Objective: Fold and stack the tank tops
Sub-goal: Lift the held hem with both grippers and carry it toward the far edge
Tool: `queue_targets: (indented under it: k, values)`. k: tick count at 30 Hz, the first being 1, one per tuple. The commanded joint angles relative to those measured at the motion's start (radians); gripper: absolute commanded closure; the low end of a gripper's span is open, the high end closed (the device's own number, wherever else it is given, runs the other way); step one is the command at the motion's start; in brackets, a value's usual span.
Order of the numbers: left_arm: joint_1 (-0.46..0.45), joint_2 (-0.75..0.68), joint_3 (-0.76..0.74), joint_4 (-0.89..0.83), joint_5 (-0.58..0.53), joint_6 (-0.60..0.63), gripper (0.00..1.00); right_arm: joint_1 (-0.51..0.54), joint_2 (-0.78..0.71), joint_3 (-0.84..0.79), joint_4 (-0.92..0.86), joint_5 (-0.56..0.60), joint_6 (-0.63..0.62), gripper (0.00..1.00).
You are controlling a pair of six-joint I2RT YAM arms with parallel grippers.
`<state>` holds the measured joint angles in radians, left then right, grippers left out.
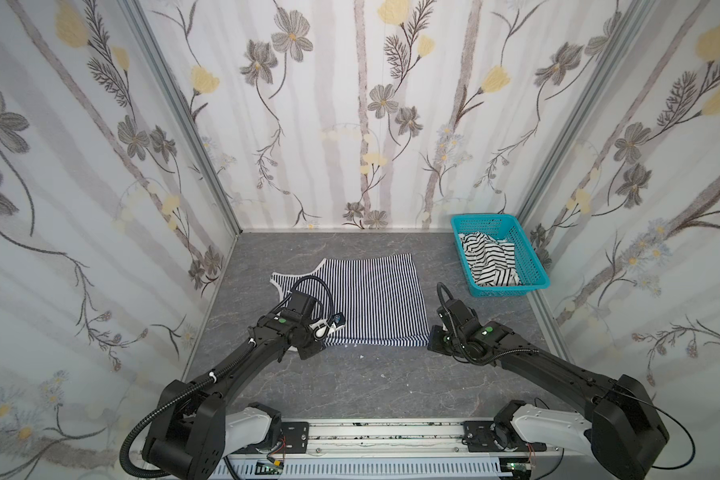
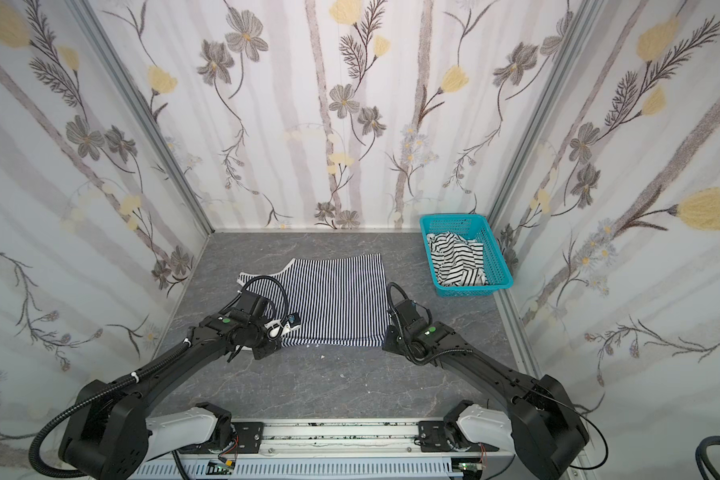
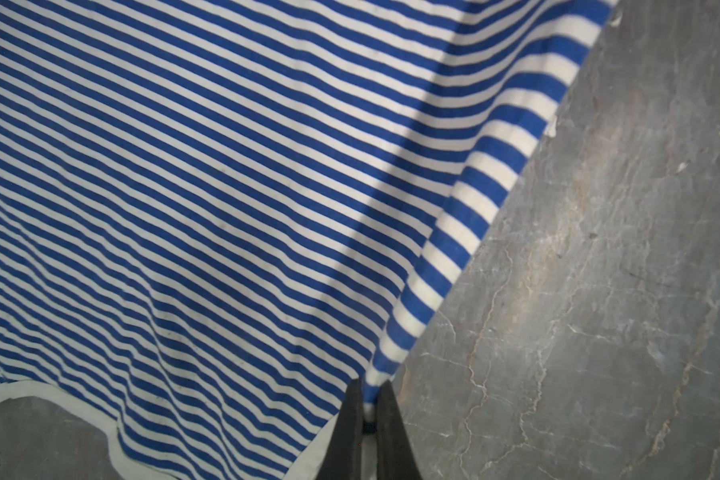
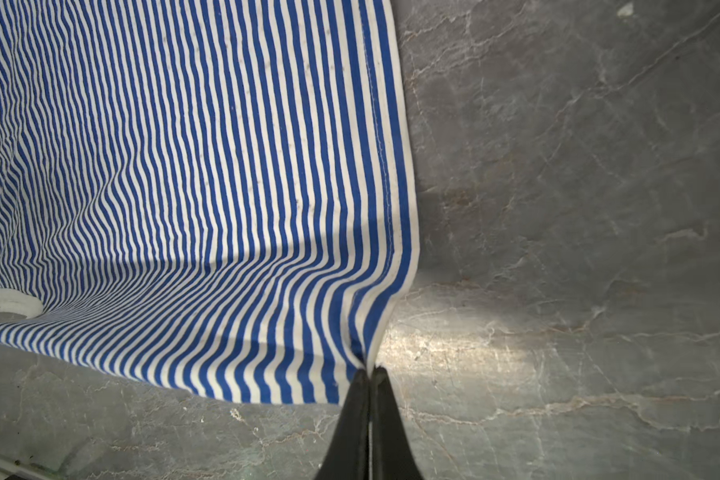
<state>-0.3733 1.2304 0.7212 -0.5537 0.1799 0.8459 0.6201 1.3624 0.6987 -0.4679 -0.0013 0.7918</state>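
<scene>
- Both top views: the thin-striped tank top point(image 1: 371, 299) lies spread flat on the table point(image 1: 350, 395). Its near edge runs from one pair of jaws to the other. The wide-striped tank top point(image 1: 491, 259) sits crumpled in the teal basket point(image 1: 537, 270), well beyond the right jaws.
- Left wrist view: the left gripper point(image 3: 368, 390) is closed on a pinch of the thin-striped top's edge, by the white trim. A ridge of cloth fans out from the jaws.
- Right wrist view: the right gripper point(image 4: 368, 372) is closed on the hem corner, and the stripes pucker towards the jaws.
- Handling: the top looks light, limp and thin. It will likely sag between the two pinches, and a shallow bite may slip. Corners and stitched hems look like the surest holds.
</scene>
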Motion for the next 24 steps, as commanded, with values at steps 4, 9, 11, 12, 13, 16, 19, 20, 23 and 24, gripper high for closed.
queue_targets:
  k: [4, 9, 11, 12, 13, 16, 19, 20, 23, 24]
  values:
    - [0.032, 0.071, 0.072, 0.016, 0.008, 0.013, 1.0, -0.052, 0.058, 0.094, -0.006, 0.014, -0.099, 1.0]
    - [0.054, 0.137, 0.114, 0.039, 0.013, 0.016, 1.0, -0.094, 0.131, 0.179, -0.004, 0.01, -0.152, 1.0]
    - [0.06, 0.162, 0.13, 0.051, 0.013, 0.014, 1.0, -0.107, 0.16, 0.211, -0.005, 0.007, -0.169, 1.0]
    - [0.065, 0.175, 0.139, 0.057, 0.014, 0.011, 1.0, -0.113, 0.176, 0.228, -0.005, 0.006, -0.177, 1.0]
    - [0.068, 0.187, 0.148, 0.06, 0.014, 0.01, 1.0, -0.118, 0.192, 0.244, -0.005, 0.005, -0.184, 1.0]
    - [0.071, 0.224, 0.169, 0.07, 0.012, 0.008, 1.0, -0.131, 0.227, 0.281, -0.003, 0.001, -0.204, 1.0]
    - [0.071, 0.259, 0.187, 0.079, 0.016, 0.008, 0.98, -0.145, 0.293, 0.31, -0.001, 0.0, -0.22, 1.0]
    - [0.071, 0.272, 0.192, 0.08, 0.015, 0.008, 0.97, -0.151, 0.302, 0.317, 0.001, 0.001, -0.224, 1.0]
    - [0.071, 0.318, 0.211, 0.087, 0.003, 0.007, 0.91, -0.167, 0.339, 0.34, 0.005, -0.002, -0.241, 1.0]
    - [0.072, 0.333, 0.216, 0.091, -0.002, 0.005, 0.89, -0.169, 0.353, 0.348, 0.005, -0.005, -0.245, 1.0]
